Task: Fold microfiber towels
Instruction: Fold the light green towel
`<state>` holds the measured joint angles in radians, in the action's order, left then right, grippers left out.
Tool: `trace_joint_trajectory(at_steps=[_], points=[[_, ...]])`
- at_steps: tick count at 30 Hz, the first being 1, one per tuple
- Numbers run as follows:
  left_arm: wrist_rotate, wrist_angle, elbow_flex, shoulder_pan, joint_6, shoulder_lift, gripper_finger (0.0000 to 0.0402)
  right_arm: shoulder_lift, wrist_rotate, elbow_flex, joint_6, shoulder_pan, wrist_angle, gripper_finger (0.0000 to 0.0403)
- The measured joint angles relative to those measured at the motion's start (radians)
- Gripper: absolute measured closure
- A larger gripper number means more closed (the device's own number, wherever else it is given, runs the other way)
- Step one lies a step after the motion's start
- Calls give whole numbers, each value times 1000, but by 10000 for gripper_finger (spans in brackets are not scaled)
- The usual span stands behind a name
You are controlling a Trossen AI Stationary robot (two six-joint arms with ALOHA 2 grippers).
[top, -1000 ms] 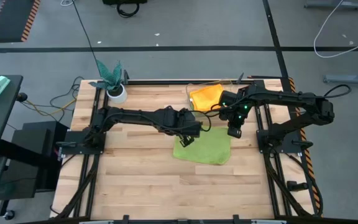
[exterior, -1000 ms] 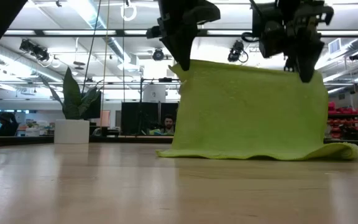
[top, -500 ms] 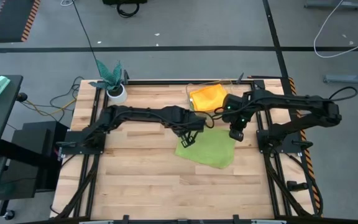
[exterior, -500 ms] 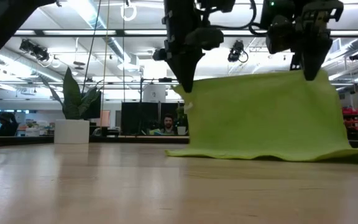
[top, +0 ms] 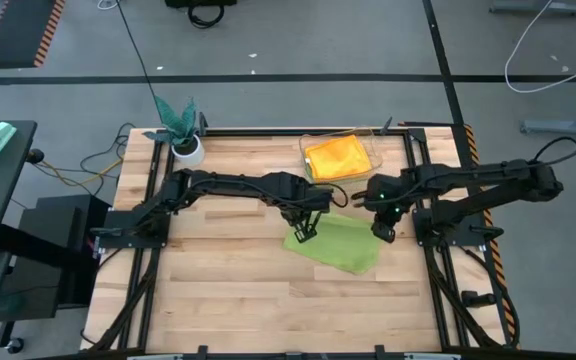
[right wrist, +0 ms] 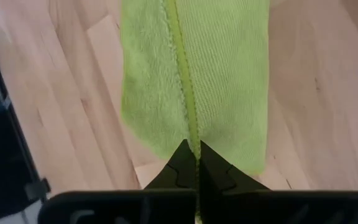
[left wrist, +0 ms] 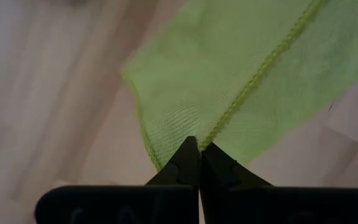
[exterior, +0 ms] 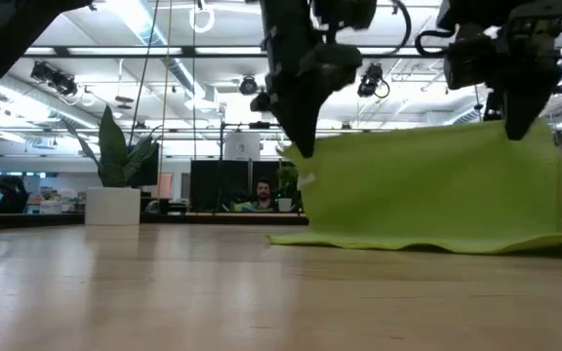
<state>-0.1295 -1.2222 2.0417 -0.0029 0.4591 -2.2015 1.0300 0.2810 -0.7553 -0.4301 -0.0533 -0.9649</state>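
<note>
both end effectors pinch lime green towel (exterior: 437, 190) corners; it hangs taut, fuzzy

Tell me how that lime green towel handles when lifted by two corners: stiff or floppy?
Likely floppy: the lime green towel hangs as a curtain between the left gripper and right gripper, its lower edge rippling on the table. Probably light: shut fingertips alone hold it.

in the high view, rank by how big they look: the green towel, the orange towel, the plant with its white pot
1. green towel, largest, held up by both shut grippers, left and right.
2. orange towel.
3. plant, smallest, though close to the orange towel.
</note>
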Motion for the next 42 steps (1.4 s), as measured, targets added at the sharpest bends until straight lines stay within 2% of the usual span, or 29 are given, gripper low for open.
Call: trace_joint_trajectory(at_steps=[4, 12, 22, 27, 32, 37, 42], points=[[94, 100, -60, 10, -5, -1, 399, -22, -51, 17, -84, 78, -4, 403], [106, 94, -72, 9, -11, -1, 399, 12, -62, 36, -205, 220, 124, 403], [156, 90, -71, 5, -25, -7, 399, 210, -59, 35, -232, 361, 286, 403], [221, 112, -112, 3, -26, -19, 399, 283, -54, 34, -226, 390, 341, 403], [231, 148, -199, -3, -11, -22, 397, 309, -67, 33, -217, 388, 370, 403], [220, 154, -200, -18, -10, -22, 382, 317, -51, 33, -199, 390, 405, 392], [214, 151, -183, -18, -23, -13, 360, 351, -6, 34, -185, 391, 396, 365]])
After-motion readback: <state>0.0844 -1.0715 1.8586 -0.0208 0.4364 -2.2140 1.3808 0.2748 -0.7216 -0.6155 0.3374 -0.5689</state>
